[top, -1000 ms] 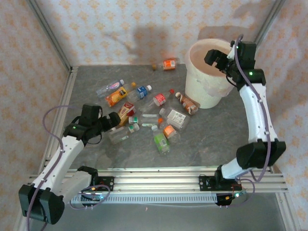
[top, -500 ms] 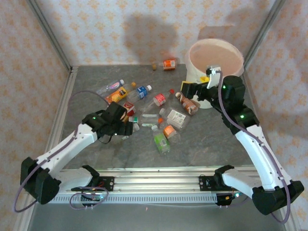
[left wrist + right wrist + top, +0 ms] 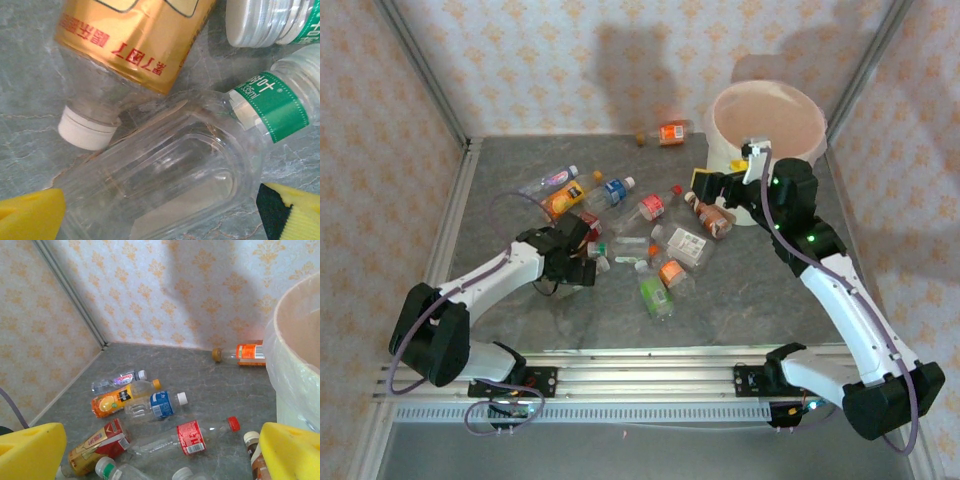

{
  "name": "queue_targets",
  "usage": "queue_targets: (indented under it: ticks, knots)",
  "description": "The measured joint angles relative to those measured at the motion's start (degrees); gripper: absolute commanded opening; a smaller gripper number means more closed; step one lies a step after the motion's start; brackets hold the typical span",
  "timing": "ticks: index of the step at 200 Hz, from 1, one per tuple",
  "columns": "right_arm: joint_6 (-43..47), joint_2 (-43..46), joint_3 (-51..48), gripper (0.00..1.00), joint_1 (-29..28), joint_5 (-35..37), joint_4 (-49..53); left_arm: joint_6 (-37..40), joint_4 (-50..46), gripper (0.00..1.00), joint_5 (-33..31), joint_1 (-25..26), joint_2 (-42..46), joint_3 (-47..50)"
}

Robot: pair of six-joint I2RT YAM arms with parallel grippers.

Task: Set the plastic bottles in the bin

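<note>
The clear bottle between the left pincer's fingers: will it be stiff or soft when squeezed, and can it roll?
The clear bottle looks empty and thin-walled, so probably light and apt to buckle. Lying on its side, it might roll.

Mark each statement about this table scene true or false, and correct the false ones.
The bin stands upright. True.
The left pincer is shut on a bottle cap. False: it is open, astride a clear bottle.
An orange-labelled bottle lies by the back wall. True.
The right pincer holds a bottle. False: it is open and empty.
</note>
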State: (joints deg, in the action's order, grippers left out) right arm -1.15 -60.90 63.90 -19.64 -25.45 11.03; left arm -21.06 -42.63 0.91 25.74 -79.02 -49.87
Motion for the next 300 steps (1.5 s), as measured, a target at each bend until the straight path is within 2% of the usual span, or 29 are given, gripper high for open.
queue_targets:
  ticks: [60,95,130,161,208,242,280,300]
  knots:
    - [0.0,0.0,-1.2,0.99,0.0,0.7,0.0,-0.5,4.8,1.00,0.8,1.1,0.6,1.4]
    - [0.0,0.0,-1.6,0.99,-0.1,1.3,-0.4,-1.7,5.1,1.00,5.9,5.7,3.0,2.2]
    - [0.4,0.0,-1.7,0.99,-0.1,1.5,-0.4,-1.8,5.3,1.00,10.2,6.2,6.8,3.6]
    - [0.4,0.0,-1.7,0.99,-0.1,1.5,-0.4,-2.0,5.2,1.00,8.5,6.2,6.8,3.6]
    - [0.4,0.0,-1.7,0.99,-0.1,1.7,-0.4,-2.0,5.1,1.00,6.0,6.7,0.0,3.4]
    - [0.6,0.0,-1.7,0.99,-0.1,2.2,-0.4,-1.8,5.3,1.00,6.4,7.0,-0.4,3.4]
    - [0.9,0.0,-1.7,0.99,-0.1,2.6,-0.4,-1.8,6.5,0.97,6.4,10.3,-1.8,3.7]
    - [0.9,0.0,-1.7,0.99,-0.1,2.8,-0.4,-2.8,6.9,0.96,4.3,11.2,-3.1,4.3]
